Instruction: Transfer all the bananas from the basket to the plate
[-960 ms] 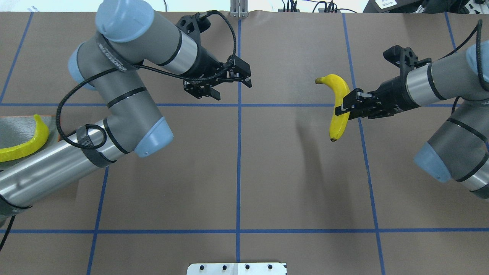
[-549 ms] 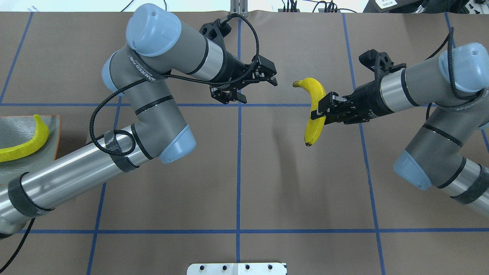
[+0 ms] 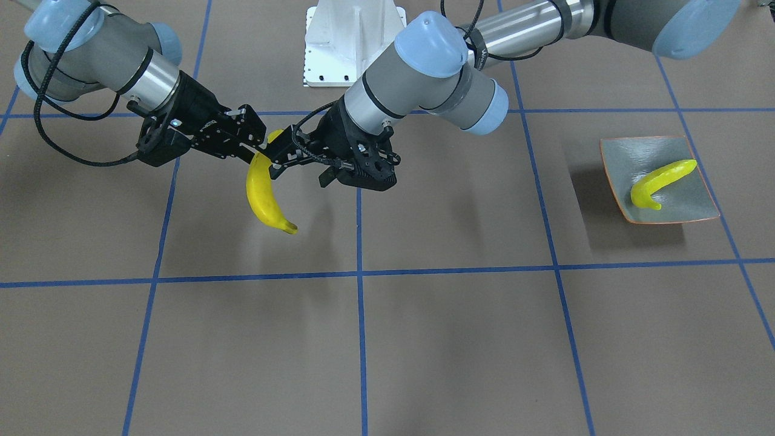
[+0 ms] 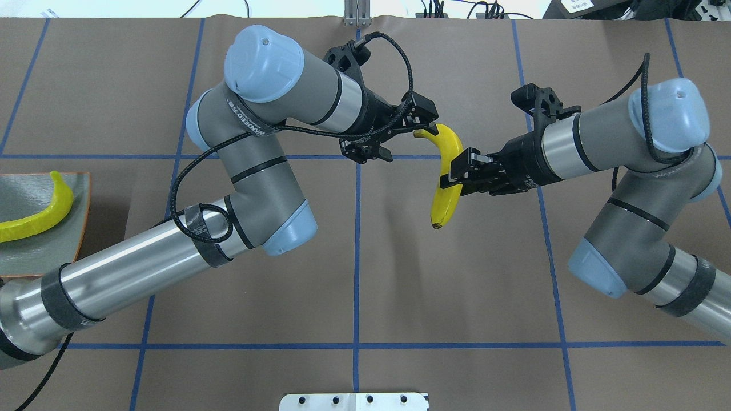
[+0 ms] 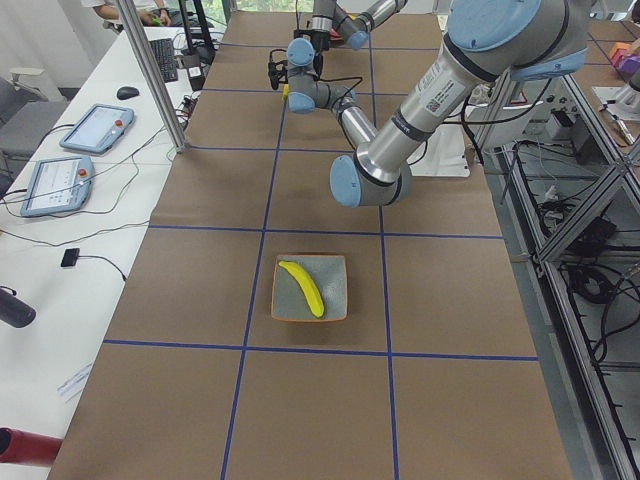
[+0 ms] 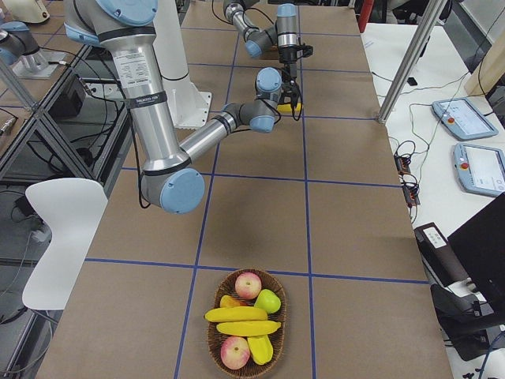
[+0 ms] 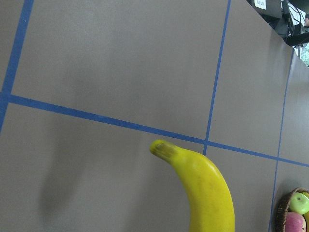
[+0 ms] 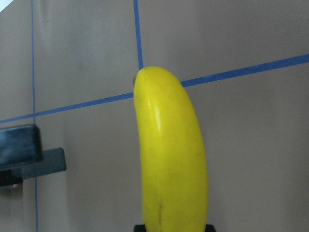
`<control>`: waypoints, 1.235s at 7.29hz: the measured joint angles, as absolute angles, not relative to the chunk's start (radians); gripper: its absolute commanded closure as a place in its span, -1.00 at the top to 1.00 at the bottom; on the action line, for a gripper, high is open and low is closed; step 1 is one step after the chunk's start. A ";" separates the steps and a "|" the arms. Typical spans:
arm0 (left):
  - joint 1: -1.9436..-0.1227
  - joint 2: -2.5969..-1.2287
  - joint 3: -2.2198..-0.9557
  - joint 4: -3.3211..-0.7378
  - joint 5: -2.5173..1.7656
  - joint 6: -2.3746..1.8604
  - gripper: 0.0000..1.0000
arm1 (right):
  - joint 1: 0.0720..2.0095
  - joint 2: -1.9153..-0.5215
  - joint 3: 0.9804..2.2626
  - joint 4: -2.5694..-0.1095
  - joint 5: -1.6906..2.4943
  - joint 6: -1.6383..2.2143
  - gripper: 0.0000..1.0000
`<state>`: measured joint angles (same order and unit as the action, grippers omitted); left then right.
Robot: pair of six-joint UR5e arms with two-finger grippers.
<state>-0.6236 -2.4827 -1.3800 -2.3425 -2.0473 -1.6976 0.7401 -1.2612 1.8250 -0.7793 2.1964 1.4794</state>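
- Square grey-green plate (image 4: 34,251) sits on the brown tabletop (image 4: 457,285) at the overhead view's left edge, a yellow plastic banana (image 4: 40,214) on it.
- Second yellow banana (image 4: 444,201) is at upper centre, between left hand (image 4: 408,137) and right hand (image 4: 455,172).
- Woven oval basket (image 6: 210,335), at the bottom of the right-side view, holds two bananas (image 6: 237,314).

The grey, blue-capped right arm (image 4: 594,142) reaches in slanting steeply down from the robot's right. Its black two-finger right gripper (image 4: 449,174) has its fingers (image 4: 460,162) clamped across the middle of a glossy yellow plastic-looking banana (image 4: 443,202). The matching left arm (image 4: 257,165) is bent sharply at the elbow. Its black two-finger left gripper (image 4: 410,141) faces the right one, fingers spread wide, one just beside the banana's stem end.
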 measured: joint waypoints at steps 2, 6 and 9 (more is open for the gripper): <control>-0.604 -2.483 -1.379 -2.357 -2.022 -1.712 0.99 | 0.732 -1.252 1.827 -0.779 2.195 1.480 -1.00; -0.595 -2.484 -1.378 -2.359 -2.000 -1.715 0.99 | 0.725 -1.232 1.832 -0.781 2.186 1.480 -1.00; -0.592 -2.491 -1.374 -2.359 -1.991 -1.715 0.86 | 0.712 -1.234 1.845 -0.784 2.185 1.479 -1.00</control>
